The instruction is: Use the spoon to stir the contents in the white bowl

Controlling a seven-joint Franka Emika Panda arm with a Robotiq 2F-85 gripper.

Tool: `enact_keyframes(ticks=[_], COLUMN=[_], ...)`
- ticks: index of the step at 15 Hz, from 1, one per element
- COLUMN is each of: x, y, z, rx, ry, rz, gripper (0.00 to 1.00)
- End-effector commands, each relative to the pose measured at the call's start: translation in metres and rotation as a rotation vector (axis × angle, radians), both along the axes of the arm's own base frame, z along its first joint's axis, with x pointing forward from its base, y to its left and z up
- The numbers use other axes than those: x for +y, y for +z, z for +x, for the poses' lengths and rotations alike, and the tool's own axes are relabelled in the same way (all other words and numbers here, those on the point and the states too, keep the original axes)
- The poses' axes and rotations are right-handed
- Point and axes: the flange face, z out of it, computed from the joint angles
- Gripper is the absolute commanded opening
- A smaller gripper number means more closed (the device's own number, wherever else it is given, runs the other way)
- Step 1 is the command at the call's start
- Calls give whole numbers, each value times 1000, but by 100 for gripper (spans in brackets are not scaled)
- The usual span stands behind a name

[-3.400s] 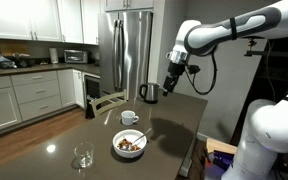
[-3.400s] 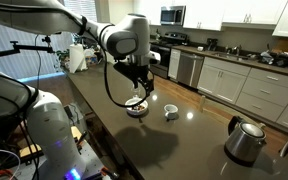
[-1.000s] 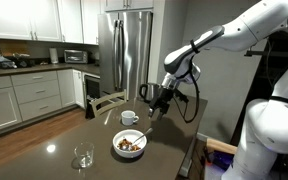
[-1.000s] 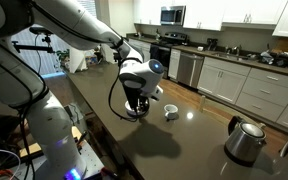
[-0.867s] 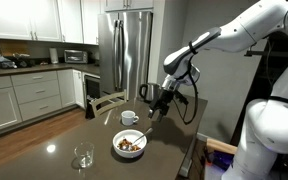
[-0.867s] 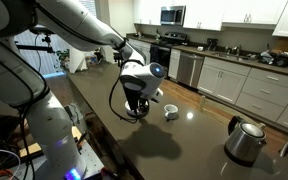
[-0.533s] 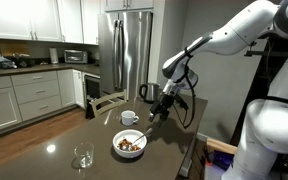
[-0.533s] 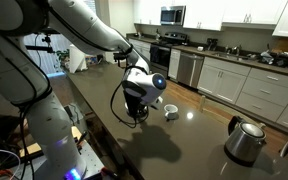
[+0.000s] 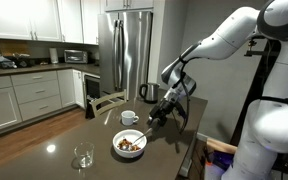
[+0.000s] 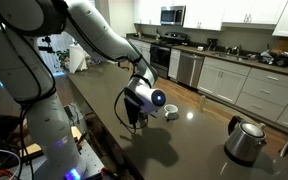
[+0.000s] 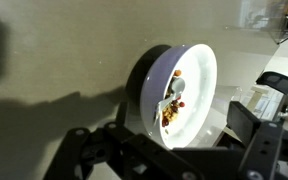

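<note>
Nothing of the stirring appears done yet. At lower centre of an exterior view, the white bowl [image 9: 130, 155] is seen with the contents [image 9: 130, 144] heaped inside and the spoon [image 9: 145, 130] propped in it, ungripped. Its long axis is slanted from the bowl up to the right, handle end toward the gripper [image 9: 161, 114], whose jaws are spread wide close by. Grasping and stirring are judged outstanding.

Dark table [image 9: 59, 150], white handled cup [image 9: 130, 117], clear glass [image 9: 83, 157] near its edge — steel kettle [image 10: 246, 139], tall fridge [image 9: 126, 50] behind.
</note>
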Motion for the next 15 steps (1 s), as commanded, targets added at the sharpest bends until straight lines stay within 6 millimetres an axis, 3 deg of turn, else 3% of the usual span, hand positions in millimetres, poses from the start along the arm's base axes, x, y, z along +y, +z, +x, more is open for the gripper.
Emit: enact_keyframes(ticks=[1, 8, 9, 12, 15], x=[0, 9, 10, 12, 13], y=[-10, -18, -19, -22, -24], z=[6, 8, 8, 8, 7], rx=[-76, -143, -148, -149, -139], ry=[-28, -64, -66, -67, -69], rz=[40, 54, 56, 58, 57], gripper=[100, 100, 85, 58, 53])
